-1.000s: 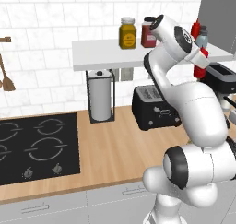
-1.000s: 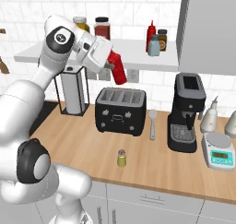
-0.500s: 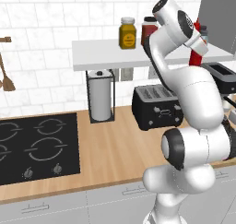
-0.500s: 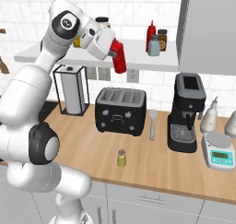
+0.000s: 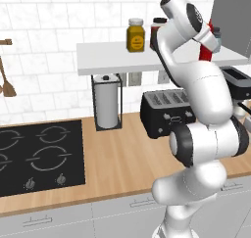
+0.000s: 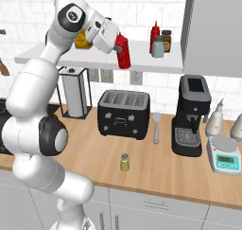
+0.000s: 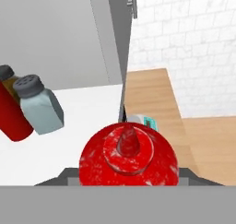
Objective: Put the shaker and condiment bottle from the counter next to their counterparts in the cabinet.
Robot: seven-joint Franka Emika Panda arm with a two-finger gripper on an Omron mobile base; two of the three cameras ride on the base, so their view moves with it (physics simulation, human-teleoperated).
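- The two-finger gripper grasps the small red squeeze bottle with the tapered nozzle, apparently level with the front edge of the long white wall shelf.
- Its red twin and the pale grey-blue shaker stand together further along the shelf.
- The squat yellow-green shaker sits on the light wood counter, before the black toaster.

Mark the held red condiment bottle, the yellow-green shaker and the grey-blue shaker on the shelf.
condiment bottle [image 6: 124,53], right base view, on its red body.
yellow-green shaker [image 6: 125,163], right base view, on its body, standing on the counter.
grey-blue shaker [image 6: 158,48], right base view, on its pale body.
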